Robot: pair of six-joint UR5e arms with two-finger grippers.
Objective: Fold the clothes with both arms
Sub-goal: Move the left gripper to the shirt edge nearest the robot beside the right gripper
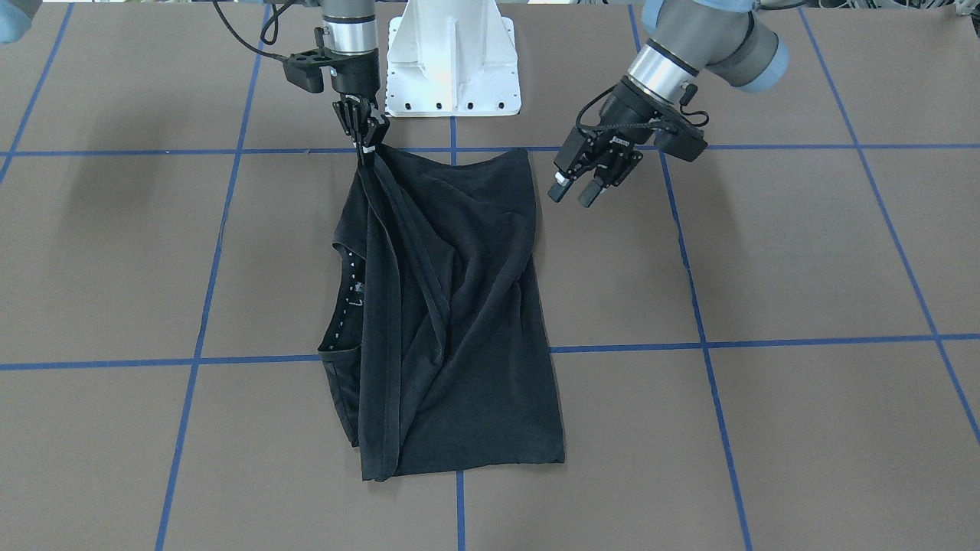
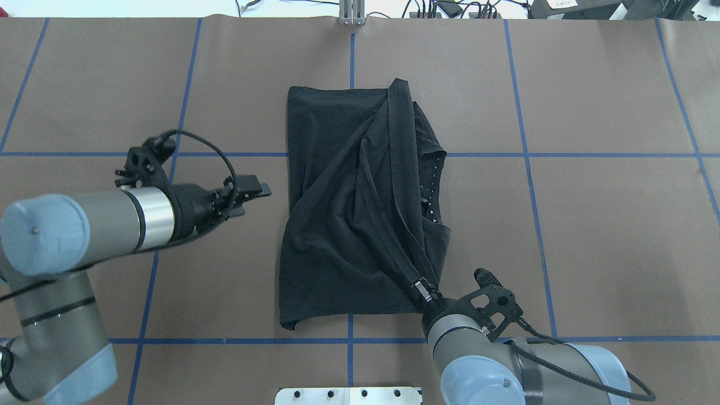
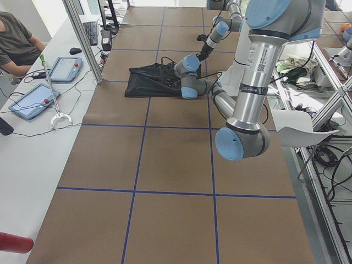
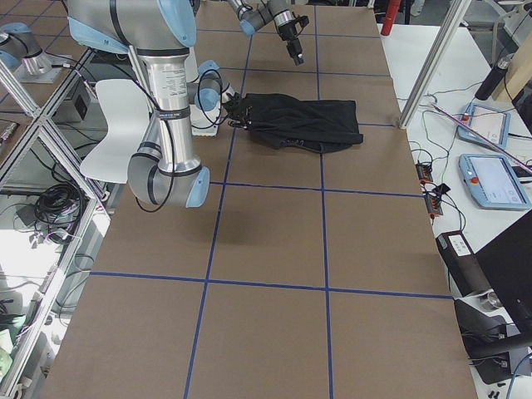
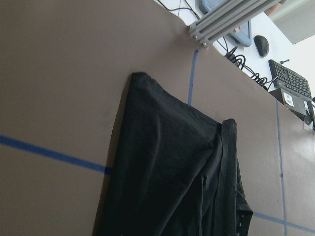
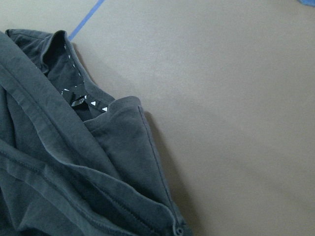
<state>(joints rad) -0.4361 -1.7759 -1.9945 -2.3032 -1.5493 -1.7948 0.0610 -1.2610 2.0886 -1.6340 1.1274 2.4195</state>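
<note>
The black T-shirt lies partly folded and creased on the brown table, its block logo hidden. Its neck opening with small white marks faces the robot's right side. My right gripper is shut on a hem corner of the shirt near the robot's base and holds it just off the table; it also shows in the overhead view. A taut fold runs from it across the shirt. My left gripper is open and empty, hovering beside the shirt's other near edge. The wrist views show the shirt.
The white pedestal base stands just behind the shirt. Blue tape lines grid the brown table. An operator and tablets are at the far side, beyond an aluminium post.
</note>
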